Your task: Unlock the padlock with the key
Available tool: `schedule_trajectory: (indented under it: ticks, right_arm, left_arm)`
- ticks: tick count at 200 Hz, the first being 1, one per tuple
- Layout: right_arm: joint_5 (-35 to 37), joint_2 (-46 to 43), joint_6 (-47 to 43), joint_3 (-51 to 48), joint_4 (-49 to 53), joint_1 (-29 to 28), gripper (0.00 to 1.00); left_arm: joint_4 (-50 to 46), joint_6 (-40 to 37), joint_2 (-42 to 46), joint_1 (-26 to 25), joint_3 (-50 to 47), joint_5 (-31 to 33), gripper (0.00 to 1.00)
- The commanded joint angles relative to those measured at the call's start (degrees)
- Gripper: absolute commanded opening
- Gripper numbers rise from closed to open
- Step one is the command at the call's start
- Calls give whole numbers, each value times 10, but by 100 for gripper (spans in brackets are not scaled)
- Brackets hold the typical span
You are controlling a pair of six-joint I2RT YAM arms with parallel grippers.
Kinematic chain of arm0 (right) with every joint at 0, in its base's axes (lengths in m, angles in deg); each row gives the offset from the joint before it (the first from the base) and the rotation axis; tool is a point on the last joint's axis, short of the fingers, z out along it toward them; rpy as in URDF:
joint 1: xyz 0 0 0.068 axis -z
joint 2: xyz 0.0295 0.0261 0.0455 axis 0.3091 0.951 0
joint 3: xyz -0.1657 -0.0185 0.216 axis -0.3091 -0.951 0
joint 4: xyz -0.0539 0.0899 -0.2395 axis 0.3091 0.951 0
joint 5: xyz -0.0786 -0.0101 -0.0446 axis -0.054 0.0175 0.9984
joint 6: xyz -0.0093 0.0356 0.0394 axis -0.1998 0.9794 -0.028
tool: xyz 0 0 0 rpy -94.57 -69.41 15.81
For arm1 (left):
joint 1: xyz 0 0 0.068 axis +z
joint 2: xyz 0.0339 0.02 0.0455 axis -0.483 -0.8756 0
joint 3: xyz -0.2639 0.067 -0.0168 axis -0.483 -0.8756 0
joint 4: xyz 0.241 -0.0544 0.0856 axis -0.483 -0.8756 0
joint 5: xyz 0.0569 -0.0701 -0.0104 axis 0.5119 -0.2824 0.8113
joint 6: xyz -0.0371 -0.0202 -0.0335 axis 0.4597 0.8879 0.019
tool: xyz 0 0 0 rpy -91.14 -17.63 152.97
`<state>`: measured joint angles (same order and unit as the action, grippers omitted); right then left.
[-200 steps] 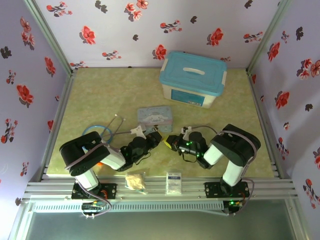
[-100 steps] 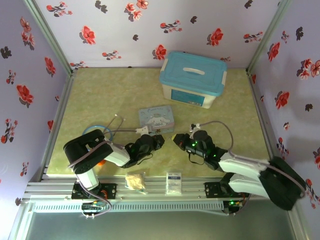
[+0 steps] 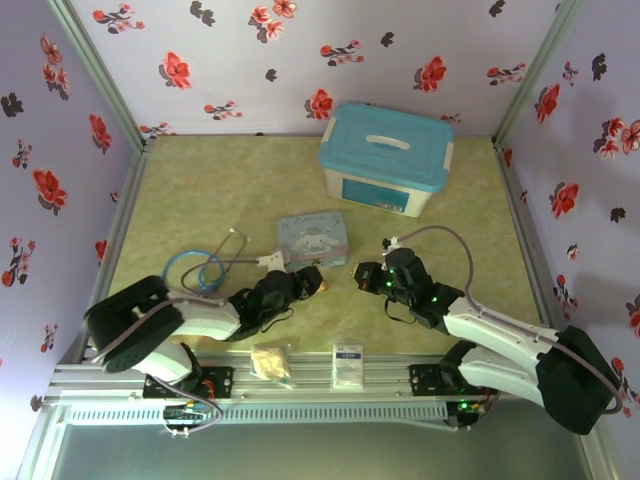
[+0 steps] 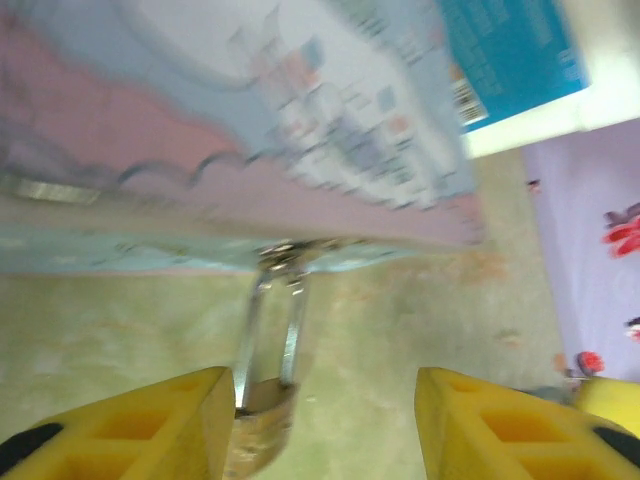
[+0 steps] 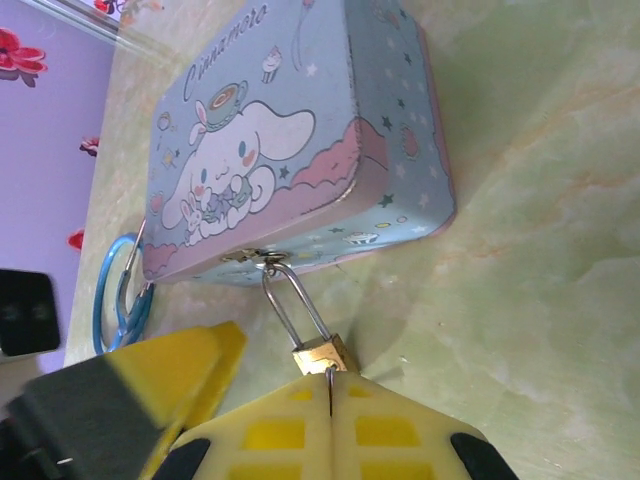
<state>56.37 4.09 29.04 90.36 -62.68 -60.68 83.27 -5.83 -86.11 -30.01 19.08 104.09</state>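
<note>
The padlock point(image 5: 320, 354) lies on the table point(image 5: 520, 250) at the cartoon tin's point(image 5: 280, 130) six o'clock edge, its shackle point(image 5: 290, 305) threaded through the tin's hasp. At the padlock's own six o'clock the right gripper point(image 5: 330, 386) is pressed together, pinching the key point(image 5: 329, 372) — a thin grey sliver a little short of the lock's base. The left gripper point(image 4: 322, 400) stands spread, with the padlock just beside one finger.

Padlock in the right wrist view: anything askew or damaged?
Nothing stands out. The padlock is hooked through the hasp of the tin and lies on the table, shackle looking shut, no damage visible. The shut right claw is held a little short of its body; the left claw stands open around it.
</note>
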Motion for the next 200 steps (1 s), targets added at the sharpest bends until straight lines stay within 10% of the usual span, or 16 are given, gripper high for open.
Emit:
schedule_trajectory:
  ticks: [1,71,112,200]
  right_arm:
    - [-11,6,-10,15,-39,-1,0]
    - [-60,6,16,-5,-195,0,0]
    - [3,4,-41,23,40,-1,0]
    - [15,-97,-13,-94,106,-15,0]
  left_arm:
    - [-52,-68,68,-8,19,23,49]
    - [-35,46,81,-10,55,-37,52]
    - [-74,14,83,-17,83,-40,53]
    - [-28,8,29,-18,78,-43,48]
